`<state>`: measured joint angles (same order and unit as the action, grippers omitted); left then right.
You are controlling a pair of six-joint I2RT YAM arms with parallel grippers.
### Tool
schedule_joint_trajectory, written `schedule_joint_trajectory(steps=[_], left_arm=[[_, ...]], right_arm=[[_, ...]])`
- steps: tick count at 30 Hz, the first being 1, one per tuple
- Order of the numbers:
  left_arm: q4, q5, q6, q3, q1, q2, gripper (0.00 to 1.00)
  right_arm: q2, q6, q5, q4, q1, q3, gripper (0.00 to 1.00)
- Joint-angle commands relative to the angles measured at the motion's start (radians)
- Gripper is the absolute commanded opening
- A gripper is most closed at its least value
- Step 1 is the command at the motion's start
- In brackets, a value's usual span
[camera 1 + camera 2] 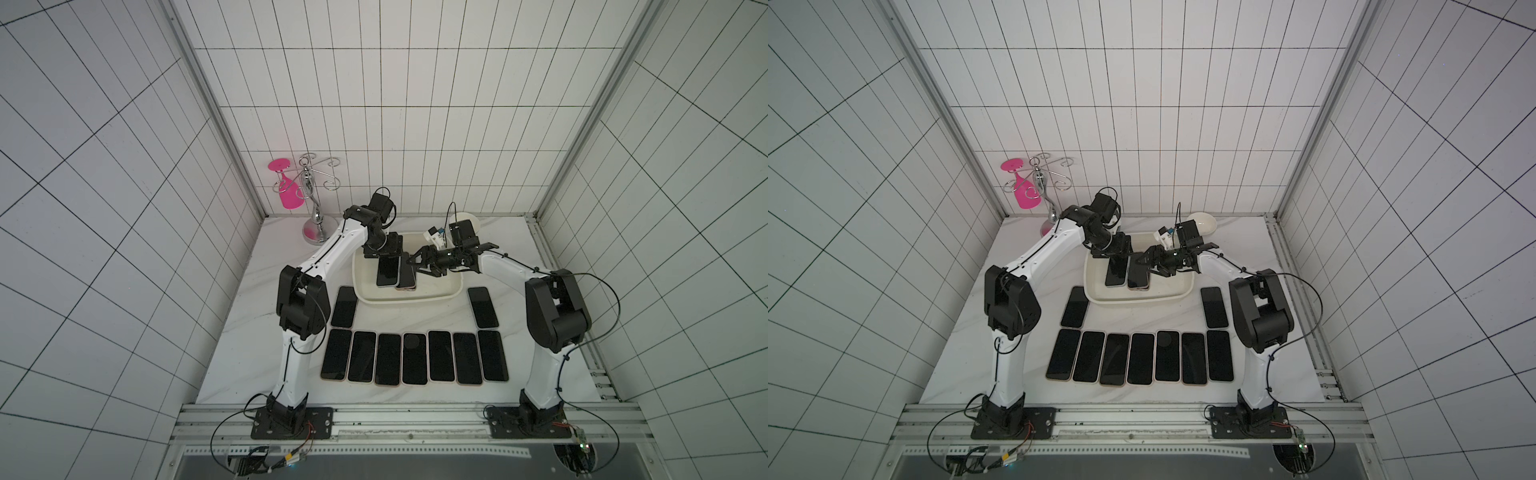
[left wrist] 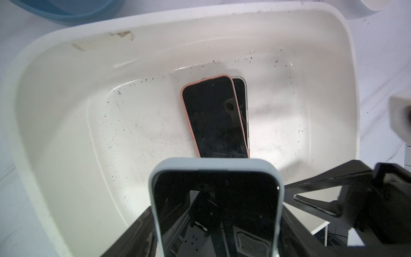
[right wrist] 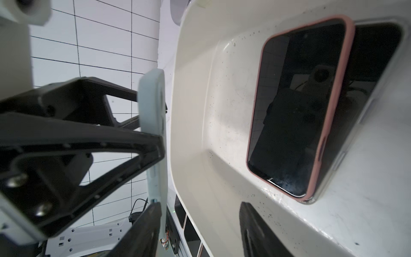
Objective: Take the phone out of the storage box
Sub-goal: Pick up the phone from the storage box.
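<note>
Left end effector (image 1: 389, 259) pinches phone (image 2: 216, 200) by its sides, prob. to lift it from storage box (image 1: 436, 297) — right end effector (image 1: 413, 268) alongside, part-open, empty.

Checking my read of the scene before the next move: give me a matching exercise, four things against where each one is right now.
Things:
1. pale-cased phone
2. pink-cased phone
3. pink goblet
4. white bowl

Places:
A. hanging upside down from the chrome rack
B. lying in the storage box on top of another phone
C. behind the storage box
D. held in the jaws of the left gripper

Pairs: 1-D, 2-B, 3-A, 4-C
</note>
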<state>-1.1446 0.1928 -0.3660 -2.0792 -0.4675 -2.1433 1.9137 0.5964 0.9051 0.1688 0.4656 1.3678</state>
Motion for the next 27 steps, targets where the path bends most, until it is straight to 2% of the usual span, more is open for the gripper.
schedule_joint_trajectory(steps=[1,16,23,27], left_arm=[[0.02,0.018,0.002,-0.005,0.004,0.04,0.11],[0.014,0.023,0.006,-0.002,0.005,0.042,0.1],[0.017,0.03,0.012,0.012,0.015,0.042,0.1],[0.021,0.035,0.005,0.011,0.011,0.042,0.09]], right_arm=[[-0.015,-0.012,0.026,-0.013,0.021,-0.001,0.6],[0.113,0.016,0.051,-0.038,0.115,0.107,0.59],[0.085,0.012,0.058,-0.055,0.119,0.083,0.58],[0.119,0.022,0.071,-0.067,0.123,0.101,0.57]])
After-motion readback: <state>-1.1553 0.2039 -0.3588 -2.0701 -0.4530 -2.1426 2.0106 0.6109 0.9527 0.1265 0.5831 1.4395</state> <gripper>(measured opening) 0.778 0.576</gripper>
